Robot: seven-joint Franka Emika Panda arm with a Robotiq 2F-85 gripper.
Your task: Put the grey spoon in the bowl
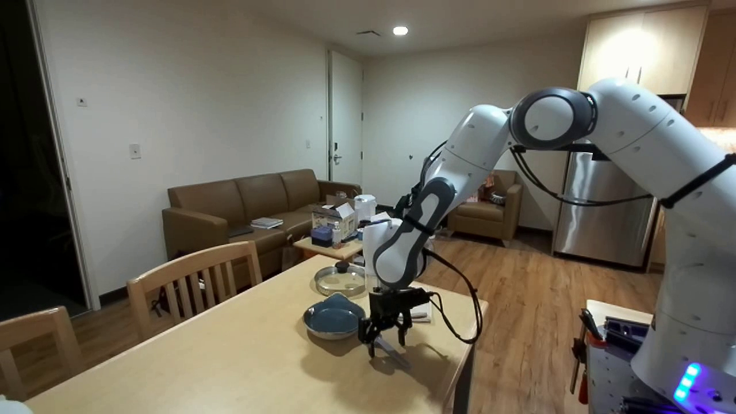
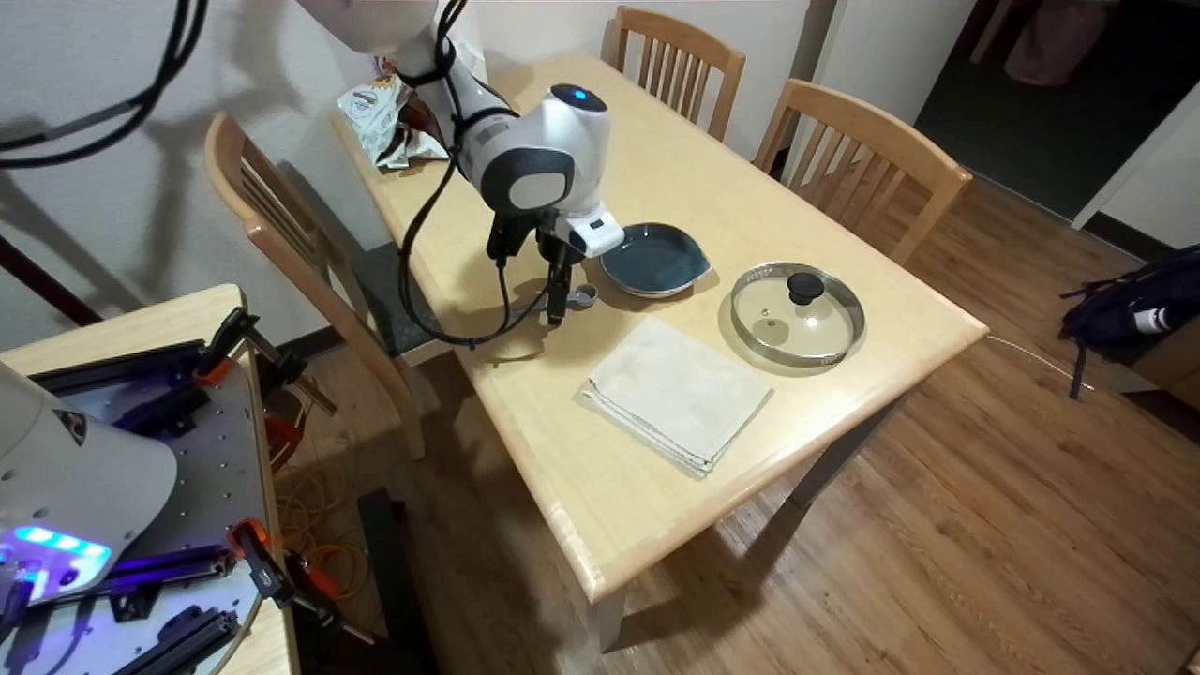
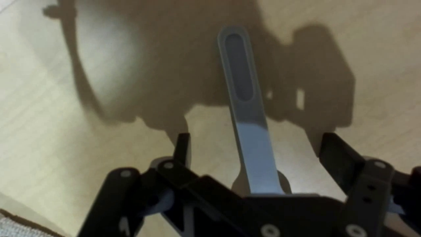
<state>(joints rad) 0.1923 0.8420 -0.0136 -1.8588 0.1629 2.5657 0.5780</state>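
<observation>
The grey spoon (image 3: 251, 131) lies on the table with its handle between my open fingers in the wrist view. The gripper body hides its scoop end there. Its handle shows below the gripper in an exterior view (image 1: 394, 353), and its round scoop in an exterior view (image 2: 583, 296). My gripper (image 3: 255, 144) is open, low over the spoon, with a finger on each side of the handle and a gap on both sides. It also shows in an exterior view (image 1: 387, 344). The blue-grey bowl (image 1: 333, 317) stands beside the gripper, near the scoop end, and looks empty in both exterior views (image 2: 655, 260).
A glass lid with a black knob (image 2: 797, 314) lies beyond the bowl. A folded pale cloth (image 2: 680, 394) lies near the spoon; a corner shows in the wrist view (image 3: 19, 227). A snack bag (image 2: 380, 117) lies at the table's edge. Wooden chairs (image 2: 862, 155) stand around the table.
</observation>
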